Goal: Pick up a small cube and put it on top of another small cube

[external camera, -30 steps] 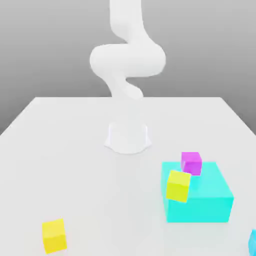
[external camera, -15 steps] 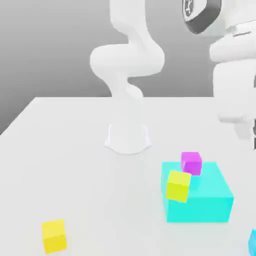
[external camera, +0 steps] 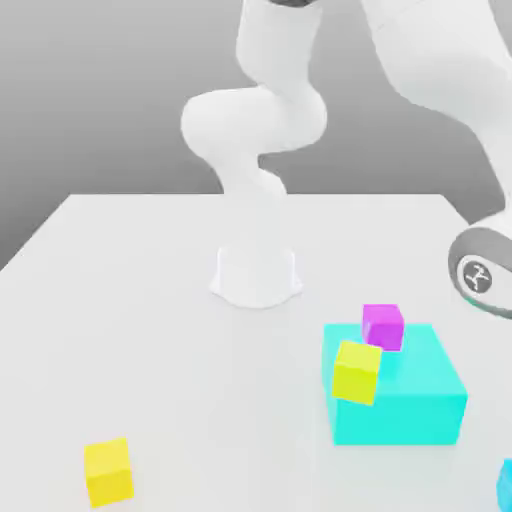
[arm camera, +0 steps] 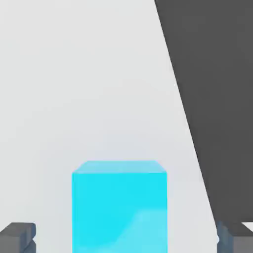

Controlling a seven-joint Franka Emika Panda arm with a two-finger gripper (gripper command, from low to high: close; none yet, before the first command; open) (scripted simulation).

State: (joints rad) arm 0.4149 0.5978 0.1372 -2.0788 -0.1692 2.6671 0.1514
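Pale grey wall backs the white desk (external camera: 200,380), and the arm (external camera: 430,55) has changed shape against it: half a second ago its hanging part was higher up at the exterior view's right, and now a rounded joint with a dark ring (external camera: 480,275) has dropped to three o'clock in that view.

The cubes have not moved. The blue cube (external camera: 505,487) sits between four and five o'clock, cut by the picture's edge; the orange-yellow cube (external camera: 108,472) is at seven. The magenta cube (external camera: 383,328) is near four, with the lemon-yellow cube (external camera: 356,373) on its seven o'clock side, both overlapping the large turquoise block (external camera: 400,420); whether they touch it I cannot tell.

In the hand view the jaws are wide open and empty, with the blue cube (arm camera: 120,212) in line with the space between them. That suggests the arm is lining up to grasp it, the pick still ahead. Next probably comes a straight descent, centred so neither finger clips the cube. Which cube should receive it is unclear.
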